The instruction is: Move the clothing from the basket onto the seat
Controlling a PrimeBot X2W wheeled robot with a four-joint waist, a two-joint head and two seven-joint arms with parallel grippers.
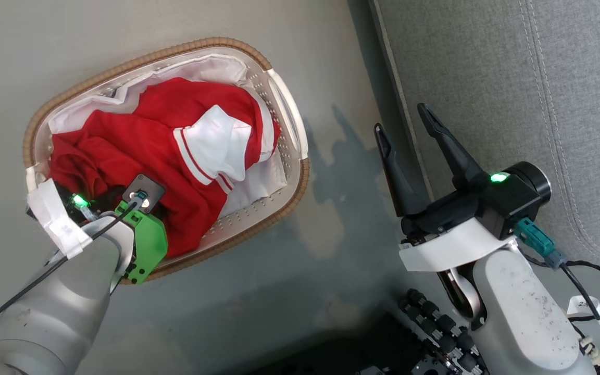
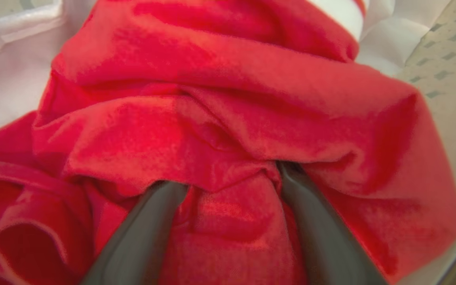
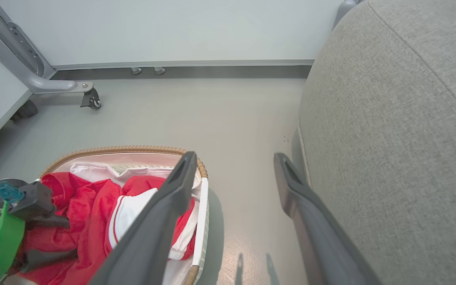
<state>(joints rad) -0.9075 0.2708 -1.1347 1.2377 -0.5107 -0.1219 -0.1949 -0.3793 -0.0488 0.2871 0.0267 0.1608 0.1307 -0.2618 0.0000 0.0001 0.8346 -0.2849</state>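
Clothing (image 1: 138, 140) of bright red fabric with white panels and thin white stripes lies heaped inside the basket (image 1: 250, 213), on top of a white liner (image 1: 211, 67) that shows along the far rim. The basket stands on the grey floor (image 1: 331, 234), to the left of the seat (image 1: 539, 78), with a strip of bare floor between them. No red fabric lies on the seat.

The left jaws are down in the near end of the basket, a green bracket (image 1: 146, 245) on the wrist above them. In the left wrist view the two dark fingers (image 2: 145, 229) stand spread and pushed into the clothing (image 2: 228, 99). A ridge of red cloth sits between them, and their tips are hidden under a fold. The jaws are released, not clenched on the cloth, and the liner (image 2: 6, 71) shows at the left edge.

The right jaws hang released and empty over the floor, between basket and seat. Their fingers (image 1: 456, 151) are wide apart and touch nothing. In the right wrist view the basket (image 3: 125, 149) with the clothing (image 3: 89, 209) lies lower left, and the seat (image 3: 390, 138) rises on the right.
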